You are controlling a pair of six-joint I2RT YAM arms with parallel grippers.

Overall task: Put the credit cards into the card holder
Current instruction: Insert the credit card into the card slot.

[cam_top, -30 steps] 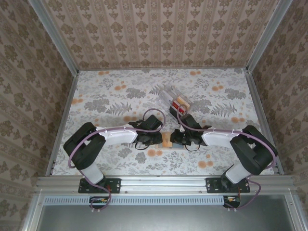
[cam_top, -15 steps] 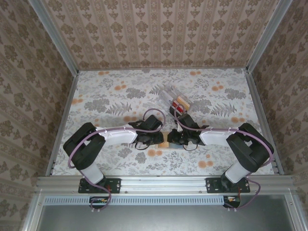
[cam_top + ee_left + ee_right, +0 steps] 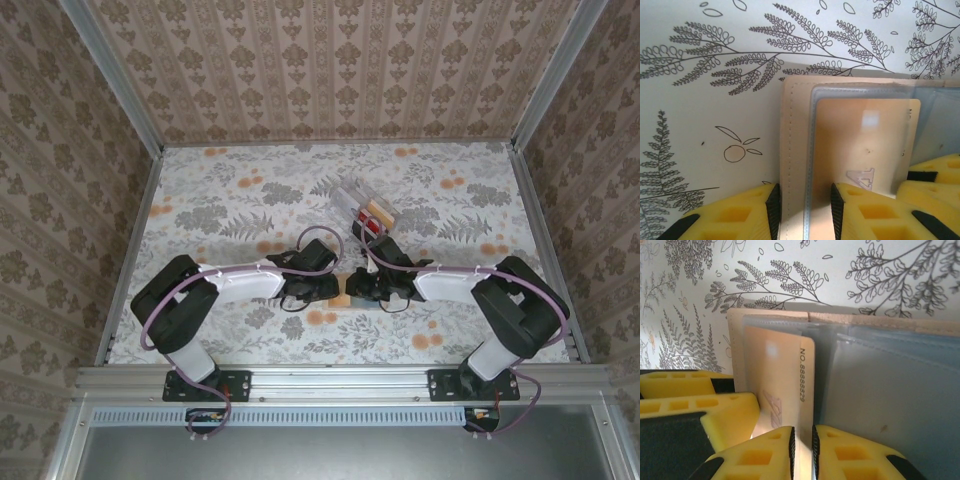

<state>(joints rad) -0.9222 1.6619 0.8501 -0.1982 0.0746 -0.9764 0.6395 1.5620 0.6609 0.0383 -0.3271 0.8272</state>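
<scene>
My left claw (image 3: 328, 289) and my right claw (image 3: 358, 288) meet tip to tip low over the flowered table (image 3: 220, 200), both arms stretched toward each other. Between the two claws lies a small tan wallet (image 3: 343, 298); both tips reach it, and most of it is hidden under them. How far my jaws stand apart I cannot tell from above. Beyond my right claw, a little farther from my bases, stands the clear card holder (image 3: 345, 195), turned at an angle. In its slots on the side nearer to my right claw stand a red card (image 3: 366, 224) and an orange card (image 3: 378, 212), close beside each other.
</scene>
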